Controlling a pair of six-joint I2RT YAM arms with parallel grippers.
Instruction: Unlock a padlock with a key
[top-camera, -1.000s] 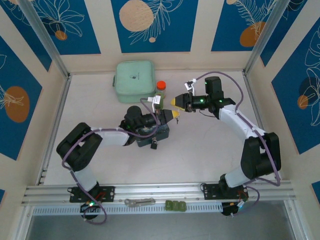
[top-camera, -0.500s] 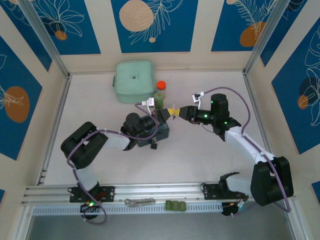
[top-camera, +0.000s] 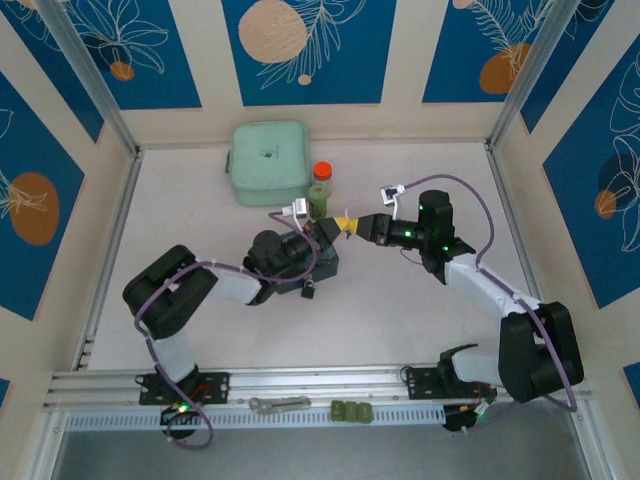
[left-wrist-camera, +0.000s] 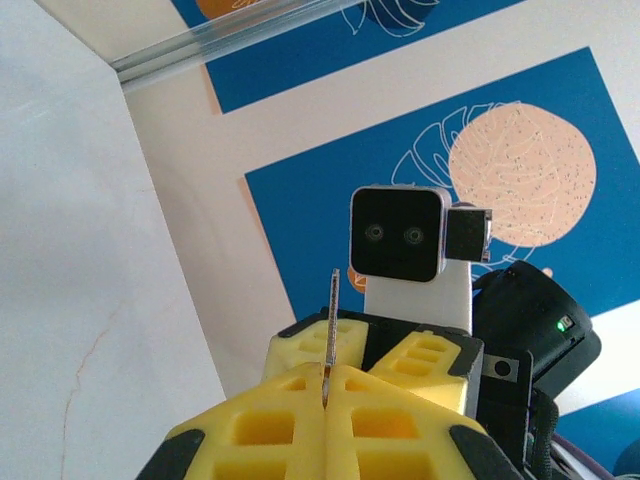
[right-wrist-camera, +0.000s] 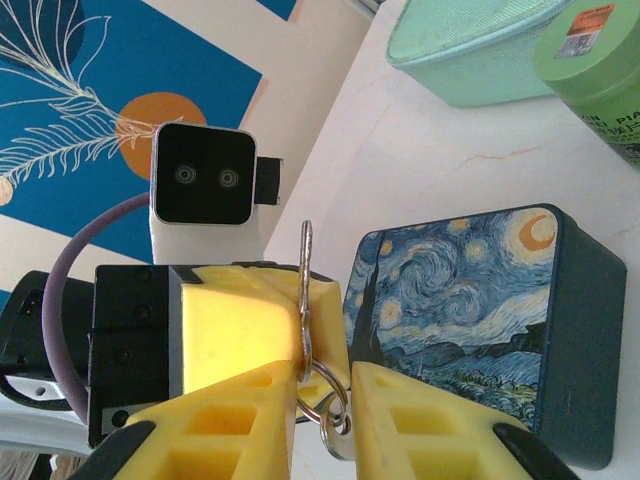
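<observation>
My left gripper (top-camera: 333, 226) is shut on the key (left-wrist-camera: 333, 320), a thin pale blade sticking up edge-on from between its yellow fingers (left-wrist-camera: 400, 400). My right gripper (top-camera: 354, 224) meets it tip to tip above the blue swirly-painted box (top-camera: 318, 262). In the right wrist view the key (right-wrist-camera: 304, 290) and its ring (right-wrist-camera: 332, 402) lie between my right gripper's (right-wrist-camera: 322, 375) fingers. The key touches one finger and a narrow gap shows at the other. The small dark padlock (top-camera: 310, 290) hangs at the box's near side.
A green bottle with a red-capped jar behind it stands just behind the grippers, and a mint case (top-camera: 268, 162) lies behind it at the left. On the front rail lie a grey metal tool (top-camera: 278, 404) and small green pieces (top-camera: 352, 410).
My right arm swung slightly right and toward the front rail until its tips met my left gripper, and its jaws narrowed around the key. My left gripper shifted slightly toward the bottle, still pinching the key.
</observation>
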